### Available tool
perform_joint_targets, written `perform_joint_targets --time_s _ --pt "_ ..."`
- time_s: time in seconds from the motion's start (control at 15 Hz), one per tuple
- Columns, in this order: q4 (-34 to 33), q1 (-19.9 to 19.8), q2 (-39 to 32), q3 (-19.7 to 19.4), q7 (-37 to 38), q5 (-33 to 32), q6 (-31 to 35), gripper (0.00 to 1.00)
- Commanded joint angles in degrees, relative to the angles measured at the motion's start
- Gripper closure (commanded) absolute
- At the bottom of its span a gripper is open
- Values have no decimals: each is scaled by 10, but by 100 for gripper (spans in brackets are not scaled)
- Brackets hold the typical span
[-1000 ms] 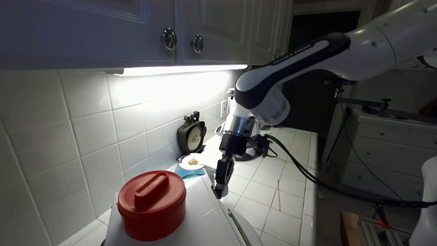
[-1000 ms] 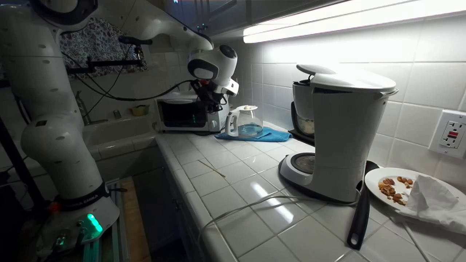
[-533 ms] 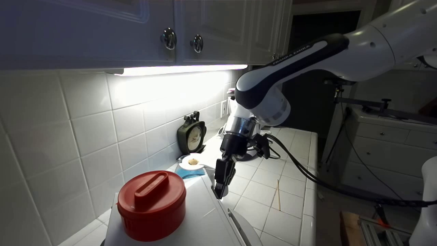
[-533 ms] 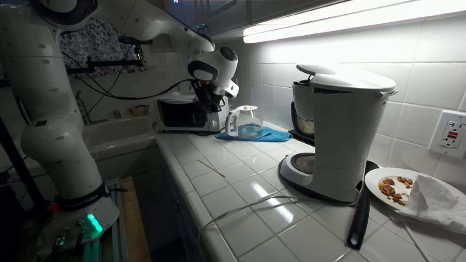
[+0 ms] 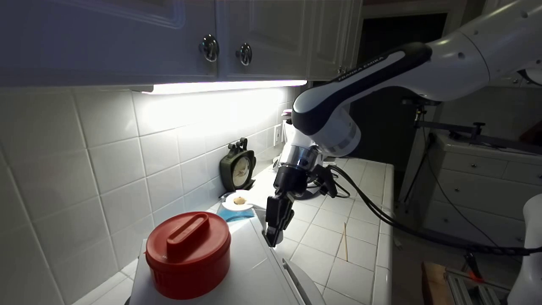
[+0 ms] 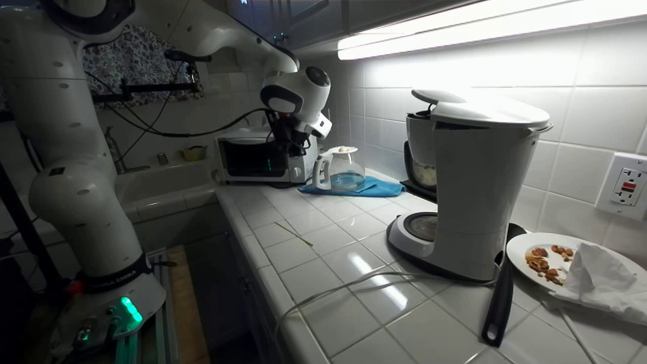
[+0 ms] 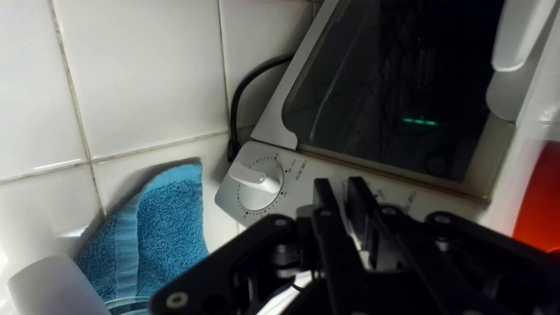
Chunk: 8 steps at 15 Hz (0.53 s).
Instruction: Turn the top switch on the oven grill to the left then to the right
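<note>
Oven (image 6: 260,163): ten o'clock of centre in an exterior view; red tub (image 5: 188,254) on top. Your gripper (image 7: 339,179): at the oven's panel (image 7: 299,192); fingers (image 7: 324,199) nearly together; whether they pinch anything, you cannot tell. Knob (image 7: 258,179): nine o'clock of your gripper in the wrist view, apart.

canister (image 5: 188,254) on oven grill (image 5: 253,279) | carafe (image 6: 349,167) on towel (image 6: 380,188) | nuts (image 6: 537,264) on plate (image 6: 516,248)
</note>
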State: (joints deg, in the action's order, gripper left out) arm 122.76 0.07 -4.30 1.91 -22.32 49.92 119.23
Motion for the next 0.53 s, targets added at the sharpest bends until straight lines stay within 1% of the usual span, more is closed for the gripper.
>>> perform_joint_targets --time_s 0.0,0.27,0.47 --pt "20 6 -2 4 20 26 -8 93" --pt "24 5 -2 2 20 48 -10 93" --pt "25 8 2 2 28 33 2 93"
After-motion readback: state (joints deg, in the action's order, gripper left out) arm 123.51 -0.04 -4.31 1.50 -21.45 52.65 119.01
